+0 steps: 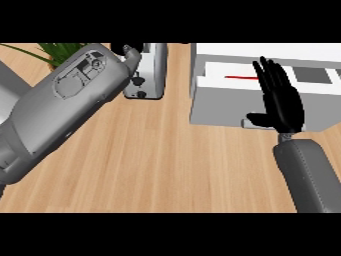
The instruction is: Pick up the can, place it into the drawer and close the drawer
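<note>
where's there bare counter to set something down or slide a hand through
The widest bare wood lies between the left forearm and right forearm, below the drawer unit. A narrow strip runs between the grey appliance and the drawer unit. The open drawer is crowded: the right hand hangs over it.

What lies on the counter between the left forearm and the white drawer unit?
In the head view, the grey appliance lies between the left forearm and the white drawer unit, with bare wooden counter in front of it.

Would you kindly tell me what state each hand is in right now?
Left hand: mostly hidden behind its forearm, cannot be told.
Right hand: open, over the drawer.
</note>
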`<act>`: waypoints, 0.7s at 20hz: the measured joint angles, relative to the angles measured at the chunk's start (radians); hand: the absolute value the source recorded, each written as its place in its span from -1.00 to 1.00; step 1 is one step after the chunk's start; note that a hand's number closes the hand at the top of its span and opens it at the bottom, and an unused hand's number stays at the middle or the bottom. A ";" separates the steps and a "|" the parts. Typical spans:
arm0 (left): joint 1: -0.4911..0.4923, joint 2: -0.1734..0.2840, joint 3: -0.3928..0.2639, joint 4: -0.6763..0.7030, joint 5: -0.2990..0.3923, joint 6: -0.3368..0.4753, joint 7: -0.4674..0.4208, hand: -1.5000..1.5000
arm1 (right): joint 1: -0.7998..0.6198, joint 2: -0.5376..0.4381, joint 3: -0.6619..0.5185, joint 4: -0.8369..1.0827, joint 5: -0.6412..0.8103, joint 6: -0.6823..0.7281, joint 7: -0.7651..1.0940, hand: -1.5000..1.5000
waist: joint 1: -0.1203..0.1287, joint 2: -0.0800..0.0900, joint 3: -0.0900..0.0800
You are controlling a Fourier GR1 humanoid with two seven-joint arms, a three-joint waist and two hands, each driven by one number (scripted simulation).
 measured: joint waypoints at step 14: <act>0.152 0.128 0.006 -0.223 -0.035 -0.021 0.082 -1.00 | -0.336 -0.014 -0.136 0.482 0.042 -0.235 0.009 -1.00 | 0.016 0.023 0.014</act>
